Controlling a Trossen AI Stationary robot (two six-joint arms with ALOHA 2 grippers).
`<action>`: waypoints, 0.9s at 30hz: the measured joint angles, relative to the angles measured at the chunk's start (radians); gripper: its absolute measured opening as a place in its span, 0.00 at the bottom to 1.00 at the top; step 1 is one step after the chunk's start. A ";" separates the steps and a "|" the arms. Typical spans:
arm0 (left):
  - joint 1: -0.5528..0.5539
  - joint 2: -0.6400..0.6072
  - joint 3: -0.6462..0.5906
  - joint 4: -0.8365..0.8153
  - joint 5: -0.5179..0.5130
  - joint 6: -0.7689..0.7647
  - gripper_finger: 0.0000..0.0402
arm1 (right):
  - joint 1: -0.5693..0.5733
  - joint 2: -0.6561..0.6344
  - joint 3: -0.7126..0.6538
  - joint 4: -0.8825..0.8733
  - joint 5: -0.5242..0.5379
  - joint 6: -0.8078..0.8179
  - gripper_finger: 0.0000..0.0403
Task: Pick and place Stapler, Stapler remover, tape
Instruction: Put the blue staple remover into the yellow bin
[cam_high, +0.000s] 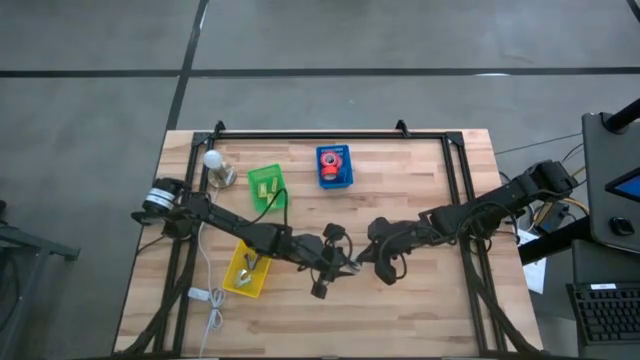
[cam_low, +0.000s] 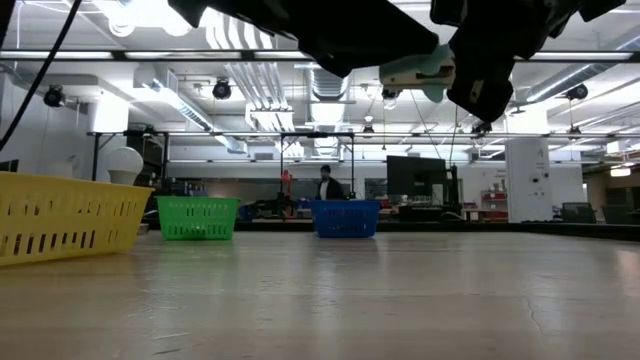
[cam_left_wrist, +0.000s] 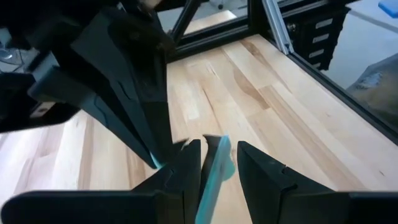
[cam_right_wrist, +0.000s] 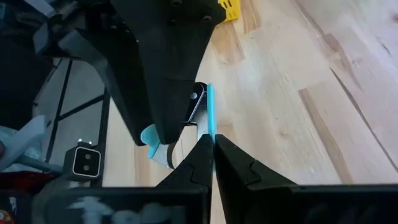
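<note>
Teal staple remover (cam_right_wrist: 209, 115) hangs mid-table between both arms: right gripper (cam_right_wrist: 212, 144) pinched tight on it, left gripper (cam_left_wrist: 217, 154) slightly apart around its end. Tape (cam_high: 332, 160) sits in the blue bin (cam_high: 335, 182), so sorting looks well along.

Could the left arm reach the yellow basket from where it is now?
Probably yes. The yellow basket lies right beside the left arm, with the forearm partly over it. But the left gripper is busy mid-table, meeting the right gripper at a light-blue object.
</note>
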 joint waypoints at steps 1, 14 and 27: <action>0.000 0.000 0.000 -0.005 0.000 0.000 0.27 | 0.000 0.000 0.000 0.000 0.000 0.000 0.02; 0.003 0.000 0.000 -0.009 0.001 0.014 0.14 | 0.000 0.000 0.000 0.002 0.001 -0.002 0.02; 0.005 -0.003 0.003 -0.012 0.005 0.032 0.01 | 0.000 0.000 0.001 0.003 0.012 -0.050 0.02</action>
